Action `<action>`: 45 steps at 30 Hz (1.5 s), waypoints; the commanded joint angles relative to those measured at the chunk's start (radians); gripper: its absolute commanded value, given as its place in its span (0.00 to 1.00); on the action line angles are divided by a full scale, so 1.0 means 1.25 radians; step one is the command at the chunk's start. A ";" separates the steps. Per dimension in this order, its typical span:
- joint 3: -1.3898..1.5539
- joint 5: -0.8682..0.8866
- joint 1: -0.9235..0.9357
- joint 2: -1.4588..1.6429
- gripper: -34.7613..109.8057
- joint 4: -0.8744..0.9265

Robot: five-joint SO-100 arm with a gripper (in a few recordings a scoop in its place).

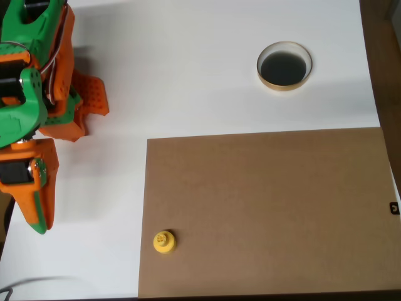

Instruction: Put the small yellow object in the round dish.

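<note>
small yellow object (164,241): sits upright on brown board (269,207), near board's lower-left corner in overhead view, just inside its left edge. disc base down, narrower knob up. nothing touching it.

round dish (284,66): on bare white worktop (188,69), upper right of overhead view, above board's top edge, not on board. pale tan rim, dark inside, nothing visible in it. well apart from yellow piece, approx. diagonal across board.

arm: green/orange, far left of overhead view, over white worktop, left of board. pincer (39,213) points toward bottom of pic, holds nothing; open or pressed together: cannot tell from this angle, fingers overlap as seen from above. well apart from both yellow piece and dish.

surroundings: board surface between yellow piece and dish is flat, w/ no items on it. small dark item (394,208) at far right edge of pic, too small to identify. dark strip along right edge beyond worktop.
</note>
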 commanded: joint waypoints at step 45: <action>-0.110 -0.115 -0.022 0.026 0.45 0.052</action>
